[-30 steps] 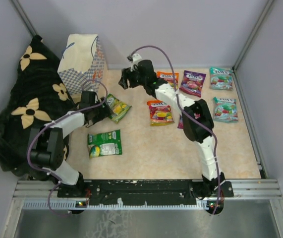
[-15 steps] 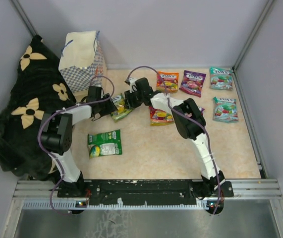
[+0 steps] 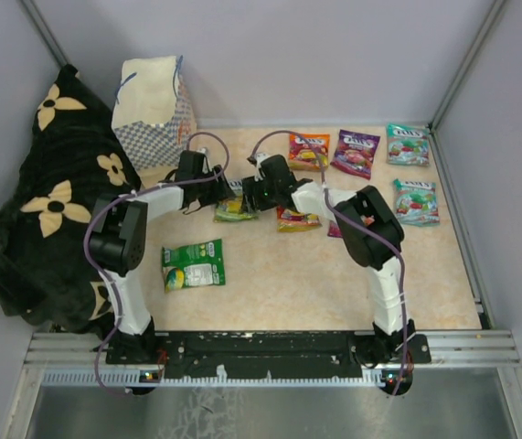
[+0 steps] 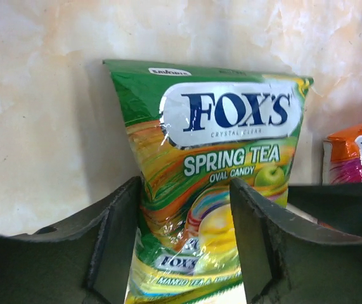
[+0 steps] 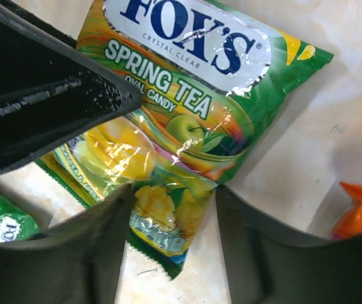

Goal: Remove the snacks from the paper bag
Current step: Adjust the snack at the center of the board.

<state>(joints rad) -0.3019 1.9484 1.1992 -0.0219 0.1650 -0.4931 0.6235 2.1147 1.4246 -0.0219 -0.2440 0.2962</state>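
Note:
A green and yellow snack pouch (image 3: 235,210) lies between my two grippers near the table's middle. My left gripper (image 3: 218,189) is open at it from the left, its fingers around the crumpled lower half (image 4: 225,145). My right gripper (image 3: 252,196) is open around the pouch's other end (image 5: 187,82), with the left gripper's black finger (image 5: 41,107) just beside it. The paper bag (image 3: 154,114) stands upright at the back left, its inside hidden. Several other snacks lie on the table: green (image 3: 193,265), orange (image 3: 308,149), purple (image 3: 356,152), teal (image 3: 408,144) and teal (image 3: 415,201).
A black cloth with cream flowers (image 3: 50,201) is heaped along the left wall. A red-orange pouch (image 3: 297,218) lies partly under my right arm, close to the green and yellow pouch. Grey walls close in the back and sides.
My right gripper came down from the back to the green and yellow pouch. My left gripper slid right with the pouch. Both jaws narrowed onto it.

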